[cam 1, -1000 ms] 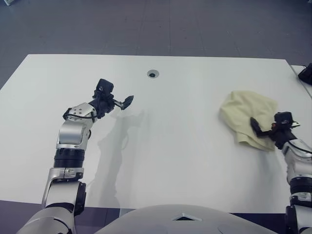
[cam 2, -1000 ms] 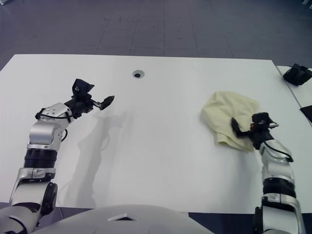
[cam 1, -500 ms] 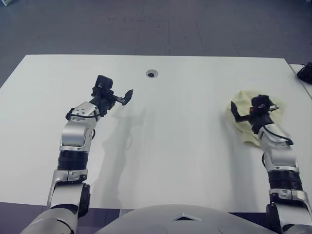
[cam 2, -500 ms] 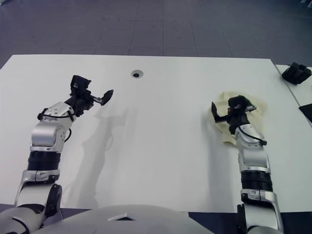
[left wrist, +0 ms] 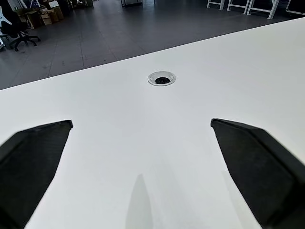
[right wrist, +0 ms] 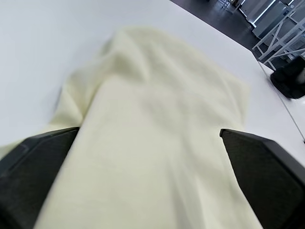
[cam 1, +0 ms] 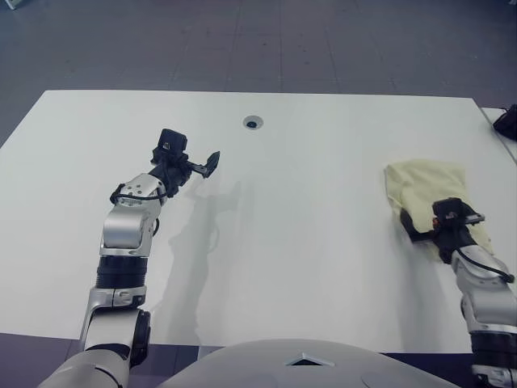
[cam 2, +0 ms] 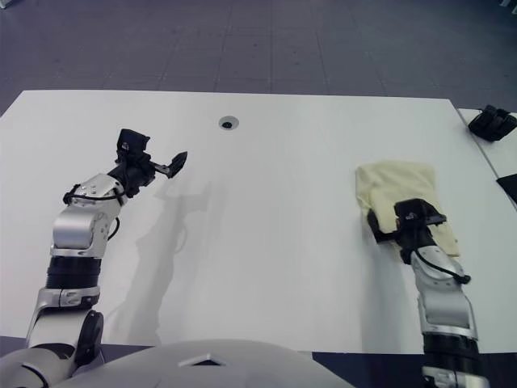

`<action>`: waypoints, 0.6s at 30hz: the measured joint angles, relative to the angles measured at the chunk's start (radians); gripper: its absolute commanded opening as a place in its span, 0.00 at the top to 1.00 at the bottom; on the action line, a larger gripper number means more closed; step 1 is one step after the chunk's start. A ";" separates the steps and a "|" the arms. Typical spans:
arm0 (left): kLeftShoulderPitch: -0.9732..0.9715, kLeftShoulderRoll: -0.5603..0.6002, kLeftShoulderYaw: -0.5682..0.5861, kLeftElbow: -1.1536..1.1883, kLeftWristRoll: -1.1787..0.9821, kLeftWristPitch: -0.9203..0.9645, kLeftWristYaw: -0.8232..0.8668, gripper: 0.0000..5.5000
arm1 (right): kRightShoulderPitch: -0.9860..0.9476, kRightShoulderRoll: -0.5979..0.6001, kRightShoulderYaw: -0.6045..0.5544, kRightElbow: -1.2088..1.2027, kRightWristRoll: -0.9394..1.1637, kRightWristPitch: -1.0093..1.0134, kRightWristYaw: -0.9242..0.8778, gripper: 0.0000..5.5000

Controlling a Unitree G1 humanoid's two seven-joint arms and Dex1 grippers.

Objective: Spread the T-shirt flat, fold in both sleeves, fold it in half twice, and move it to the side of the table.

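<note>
Right end effector, fingers spread wide, straddles the near end of the folded T-shirt.

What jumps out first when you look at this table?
The pale yellow T-shirt, folded into a compact bundle at the right side of the white table, with the right claw open over its near end. On the left, the left claw hangs open above the table.

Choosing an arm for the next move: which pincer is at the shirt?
The right pincer, open over the near edge of the shirt. The left pincer hangs open above the table, far away.
</note>
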 measured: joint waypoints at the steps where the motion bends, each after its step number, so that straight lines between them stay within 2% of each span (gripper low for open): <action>1: 0.003 0.000 0.003 -0.005 0.000 0.003 0.006 0.02 | -0.004 -0.002 -0.004 -0.016 0.010 0.017 0.004 0.02; 3: 0.011 -0.004 0.019 -0.026 0.000 0.009 0.042 0.02 | -0.051 0.012 0.000 -0.048 0.051 0.084 0.020 0.02; 8: -0.002 -0.045 0.075 -0.092 0.001 0.032 0.167 0.02 | -0.289 0.148 0.059 -0.275 0.173 0.180 -0.025 0.02; 10: -0.008 -0.072 0.086 -0.118 0.000 0.037 0.216 0.02 | -0.366 0.229 0.117 -0.317 0.182 0.218 -0.073 0.02; 13: -0.035 -0.129 0.087 -0.097 0.001 0.022 0.275 0.02 | -0.406 0.343 0.200 -0.237 0.137 0.215 -0.158 0.02; 18: -0.088 -0.212 0.087 0.036 0.021 -0.026 0.370 0.02 | -0.493 0.437 0.196 -0.053 0.085 0.187 -0.278 0.02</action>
